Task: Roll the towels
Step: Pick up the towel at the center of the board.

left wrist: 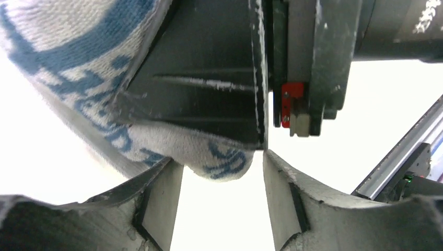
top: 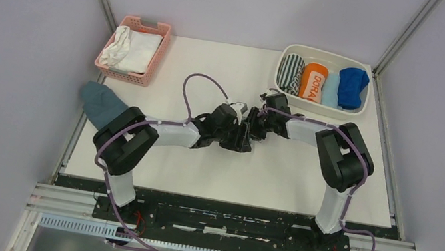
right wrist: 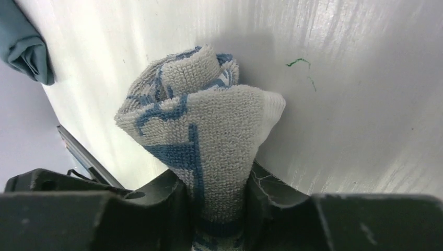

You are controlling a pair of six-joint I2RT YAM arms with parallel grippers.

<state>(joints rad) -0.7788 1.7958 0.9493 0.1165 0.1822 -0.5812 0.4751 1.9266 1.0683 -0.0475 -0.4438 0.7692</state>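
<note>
Bin (top: 329,54) at the far right corner of the table (top: 279,175) holds four rolls side by side: a striped roll (top: 291,73), an orange roll (top: 313,81) lettered DORA, the light blue towel (top: 331,89) and the royal blue towel (top: 351,86), the last against the right wall. The basket (top: 155,24) at the far left holds loose white cloths (top: 131,49). A teal cloth (top: 100,103) hangs over the table's left edge.

The patterned towel (right wrist: 201,130) is at mid-table, where both arms meet. It is rolled, and the right gripper (right wrist: 217,183) clamps it tight between its jaws, the spiral end facing the wrist camera. The left gripper (left wrist: 222,164) stands wide apart, the roll's tip just beyond its fingers (left wrist: 162,193). They seem not to touch it, though the view is too tight to be sure.
</note>
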